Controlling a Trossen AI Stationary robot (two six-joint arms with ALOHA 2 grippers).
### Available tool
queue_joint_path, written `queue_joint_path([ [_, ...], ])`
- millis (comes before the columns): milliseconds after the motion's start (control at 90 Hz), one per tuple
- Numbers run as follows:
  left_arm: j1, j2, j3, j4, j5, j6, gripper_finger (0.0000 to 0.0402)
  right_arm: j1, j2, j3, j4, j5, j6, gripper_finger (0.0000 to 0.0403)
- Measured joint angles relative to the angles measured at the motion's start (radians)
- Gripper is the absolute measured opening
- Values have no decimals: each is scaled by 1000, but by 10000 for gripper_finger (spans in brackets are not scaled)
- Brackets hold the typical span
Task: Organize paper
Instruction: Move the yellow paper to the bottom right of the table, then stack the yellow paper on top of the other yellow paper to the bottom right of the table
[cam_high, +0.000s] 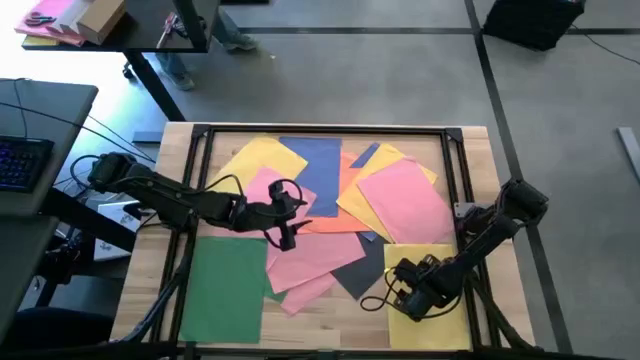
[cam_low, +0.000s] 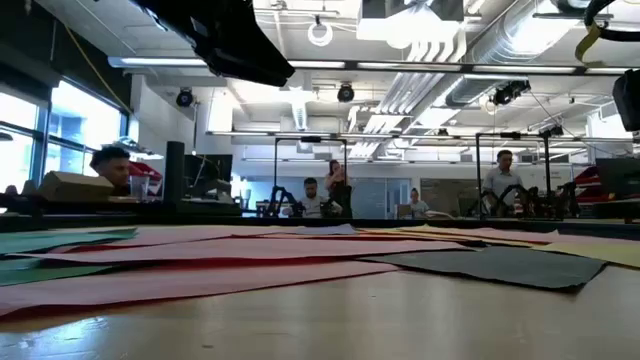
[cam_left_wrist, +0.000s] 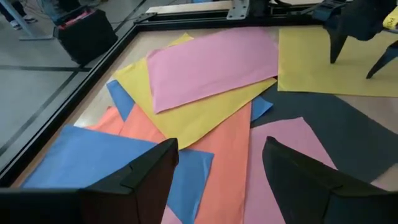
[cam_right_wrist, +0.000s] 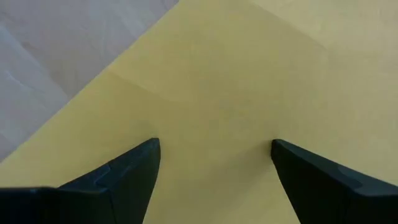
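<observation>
Coloured sheets of paper lie overlapping on the wooden table: blue (cam_high: 315, 165), yellow (cam_high: 255, 160), orange (cam_high: 335, 222), pink (cam_high: 405, 200), dark grey (cam_high: 360, 268). A green sheet (cam_high: 225, 290) lies flat at the near left. A yellow sheet (cam_high: 445, 320) lies flat at the near right. My left gripper (cam_high: 283, 215) hovers open above the middle of the pile, over orange and pink sheets (cam_left_wrist: 217, 162). My right gripper (cam_high: 405, 290) stands open, low over the near-right yellow sheet (cam_right_wrist: 217, 81), by its left edge. My right gripper points down at the near-right yellow sheet, its two fingertips (cam_right_wrist: 152, 149) spread apart close over the flat paper. I cannot tell whether they touch it. My left gripper touches nothing.
A black frame (cam_high: 330, 130) runs around the table's edges. A desk with a keyboard (cam_high: 20, 160) stands beyond the left edge. Bare wood (cam_high: 330, 320) shows between the green and yellow sheets at the near edge. People sit and stand in the room beyond (cam_low: 320, 195).
</observation>
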Motion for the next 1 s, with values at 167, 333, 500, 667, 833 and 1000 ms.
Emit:
queue_joint_path([
  [167,-1,0,0,0,-10,10,223,-14,3,99,-132,-45,-26,295],
  [333,0,0,0,7,-10,15,223,-66,1,235,-289,-9,-149,295],
  [500,38,0,0,-20,10,-4,223,-179,1,296,-253,203,-410,295],
  [667,145,0,0,-154,55,-72,217,-335,4,296,-82,269,-770,295],
  [833,309,2,0,-168,107,-129,203,-480,8,296,124,290,-1096,295],
  [1000,437,2,0,-273,70,-133,187,-634,11,296,315,319,-1295,295],
])
